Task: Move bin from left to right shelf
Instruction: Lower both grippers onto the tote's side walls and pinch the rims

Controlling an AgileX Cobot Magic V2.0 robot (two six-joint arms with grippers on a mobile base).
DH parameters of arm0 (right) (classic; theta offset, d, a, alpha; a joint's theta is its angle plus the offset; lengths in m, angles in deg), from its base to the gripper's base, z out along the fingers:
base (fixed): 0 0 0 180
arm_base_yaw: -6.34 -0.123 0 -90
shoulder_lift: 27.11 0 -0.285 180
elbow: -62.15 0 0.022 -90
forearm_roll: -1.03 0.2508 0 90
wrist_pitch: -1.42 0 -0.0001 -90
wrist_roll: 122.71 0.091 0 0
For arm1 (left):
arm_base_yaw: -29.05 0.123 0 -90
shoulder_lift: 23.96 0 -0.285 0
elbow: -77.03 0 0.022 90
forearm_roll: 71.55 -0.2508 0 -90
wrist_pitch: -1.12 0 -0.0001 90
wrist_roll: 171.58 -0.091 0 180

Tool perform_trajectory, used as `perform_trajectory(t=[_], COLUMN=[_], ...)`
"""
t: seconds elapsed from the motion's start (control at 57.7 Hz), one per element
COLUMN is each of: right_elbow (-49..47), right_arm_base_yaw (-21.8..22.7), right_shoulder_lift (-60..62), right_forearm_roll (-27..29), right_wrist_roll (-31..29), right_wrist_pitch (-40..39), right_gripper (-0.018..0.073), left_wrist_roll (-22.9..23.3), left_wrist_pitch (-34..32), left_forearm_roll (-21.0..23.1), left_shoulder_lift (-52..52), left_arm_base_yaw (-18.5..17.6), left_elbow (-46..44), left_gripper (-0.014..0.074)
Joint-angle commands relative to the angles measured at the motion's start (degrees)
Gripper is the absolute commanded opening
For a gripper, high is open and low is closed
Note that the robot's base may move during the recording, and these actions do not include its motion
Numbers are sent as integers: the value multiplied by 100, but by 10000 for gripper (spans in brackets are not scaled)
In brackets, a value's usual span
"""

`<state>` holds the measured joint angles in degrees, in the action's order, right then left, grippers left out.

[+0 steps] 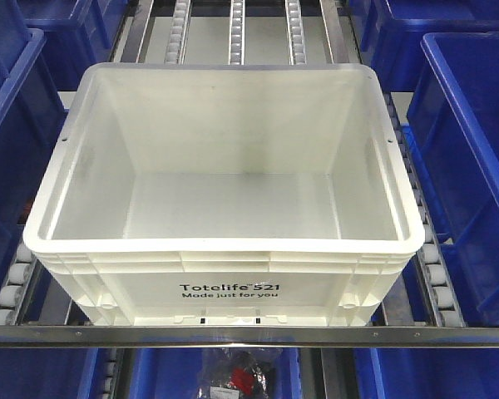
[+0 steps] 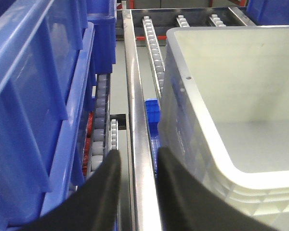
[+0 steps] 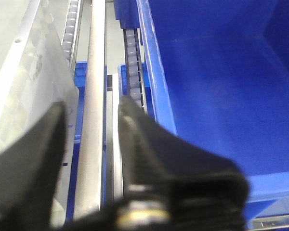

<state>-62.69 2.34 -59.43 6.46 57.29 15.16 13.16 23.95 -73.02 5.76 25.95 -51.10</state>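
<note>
**Operator:** What fills the front view?

**Spotter:** You're looking down on the shelf (image 1: 235, 33), a steel frame with lanes of small white rollers running away from you. I cannot tell whether it is the left one or the right one.

**Operator:** And the bin?

**Spotter:** The bin (image 1: 224, 208) sits upright on those rollers in the middle lane. Its open top faces your camera and its printed front wall is right at the flat crossbar (image 1: 382, 335). Blue bins (image 1: 474, 150) stand close on both sides.

**Operator:** My grippers?

**Spotter:** Your left gripper (image 2: 138, 159) has its fingers spread. A steel rail (image 2: 137, 96) runs up between them, the bin's wall is just to their right, and blue bins are to their left. Your right gripper (image 3: 91, 108) is spread the same way over a second rail (image 3: 94, 62). There the white wall is on its left and a blue bin on its right. Neither is clamped on anything. I cannot tell whether a finger brushes the bin.

**Operator:** Anything smaller?

**Spotter:** A dark crumpled packet (image 1: 237, 378) lies below the crossbar. It's too small for you to identify.
</note>
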Motion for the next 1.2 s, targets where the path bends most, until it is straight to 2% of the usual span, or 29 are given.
perform_trajectory(t=[0.0,0.104,0.243,0.399,0.641,0.901,1.179], right_elbow=[-204,-204,-381,-1055,-2466,-4257,-5553], right_arm_base_yaw=[-18,-278,-866,-1076,-1074,-1074,-1074], right_shoulder_lift=[-67,-67,-412,-1313,-2905,-4574,-5811], right_forearm_roll=[-12,-32,-5,12,17,187,-87], right_wrist_roll=[-107,-257,-407,-162,230,241,241], right_wrist_pitch=[-362,-381,-301,111,607,1758,2966], right_gripper=[438,529,548,549,549,549,547], left_wrist_roll=[46,28,28,-29,-126,-126,-126], left_wrist_pitch=[-392,-393,-256,197,902,1970,2731], left_forearm_roll=[40,35,35,35,35,28,-121], left_shoulder_lift=[65,65,352,1243,2951,4709,5977], left_arm_base_yaw=[-113,-251,-671,-959,-959,-959,-953], left_elbow=[-196,-203,-444,-1172,-2617,-4262,-5184], left_gripper=[365,501,594,592,587,587,587])
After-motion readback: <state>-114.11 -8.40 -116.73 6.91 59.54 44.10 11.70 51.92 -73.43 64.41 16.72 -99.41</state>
